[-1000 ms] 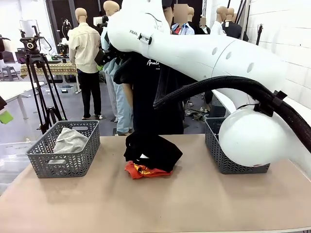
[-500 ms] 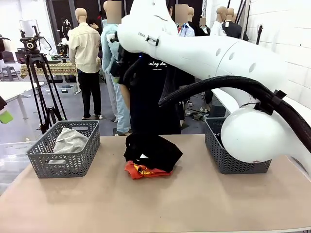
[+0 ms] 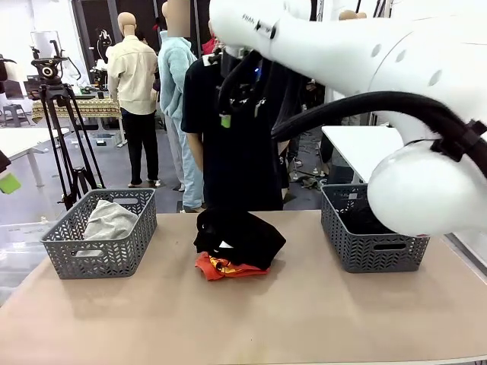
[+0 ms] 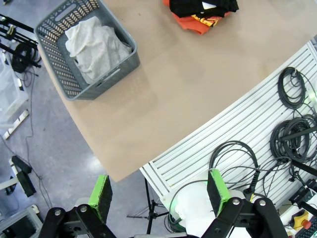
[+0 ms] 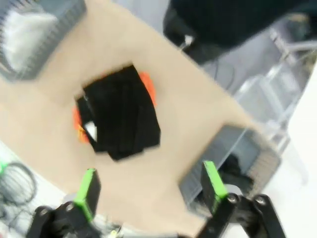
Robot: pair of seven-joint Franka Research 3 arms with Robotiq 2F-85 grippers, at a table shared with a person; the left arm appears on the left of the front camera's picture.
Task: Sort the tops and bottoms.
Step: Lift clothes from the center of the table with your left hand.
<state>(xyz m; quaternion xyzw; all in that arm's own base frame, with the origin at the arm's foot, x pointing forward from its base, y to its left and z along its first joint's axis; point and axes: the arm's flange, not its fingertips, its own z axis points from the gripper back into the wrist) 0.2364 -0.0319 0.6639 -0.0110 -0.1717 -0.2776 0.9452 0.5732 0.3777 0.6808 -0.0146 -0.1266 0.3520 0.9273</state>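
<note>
Overhead, the wide-open right hand [image 5: 150, 187] risks pinching the black garment [image 3: 240, 234] and the orange top [image 3: 213, 268] beneath together.

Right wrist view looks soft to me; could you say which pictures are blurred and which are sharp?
Right wrist view: smeared throughout, black garment edges fuzzy. Left wrist view: sharp, grey basket mesh crisp. Front view: sharp across the table.

Dark lettering that begins "FRAN" runs along the white casing of the right arm [image 3: 342, 53], toward twelve o'clock in the front view. The yellow print [image 3: 226, 264] on the orange-red top [image 3: 209, 266] and the white label [image 3: 226, 245] on the black garment [image 3: 243, 228] are too small to read.
</note>
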